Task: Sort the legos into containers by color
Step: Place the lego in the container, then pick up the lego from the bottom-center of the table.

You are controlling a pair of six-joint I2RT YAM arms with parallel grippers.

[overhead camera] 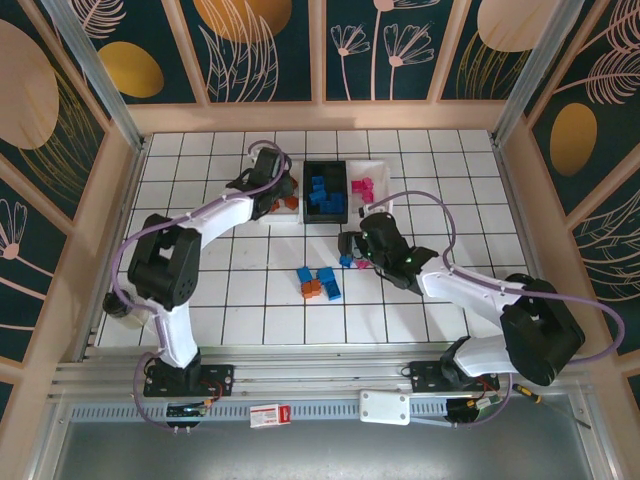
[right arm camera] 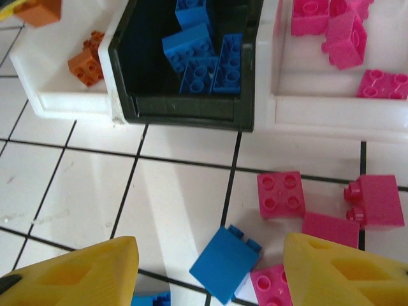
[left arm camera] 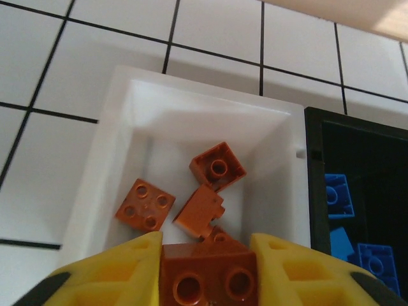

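Gridded tabletop (overhead camera: 250, 300): studded legos (overhead camera: 327, 285) (three colours)

My top view high behind the bases (overhead camera: 185, 378), facing down on the whole table (overhead camera: 250, 322), left wrist close above a white bin (left arm camera: 127, 83), right wrist low, facing the black bin (right arm camera: 185, 109), shared by all three.

1. Black bin (right arm camera: 185, 108): blue bricks (right arm camera: 201, 60) inside.
2. Left white bin (left arm camera: 111, 146), beside it: orange bricks (left arm camera: 145, 204); one orange brick (left arm camera: 207, 274) gripped above.
3. Right white bin (right arm camera: 331, 118), beside it: pink bricks (right arm camera: 344, 39).
4. In front: loose blue, orange and pink bricks (overhead camera: 327, 284).
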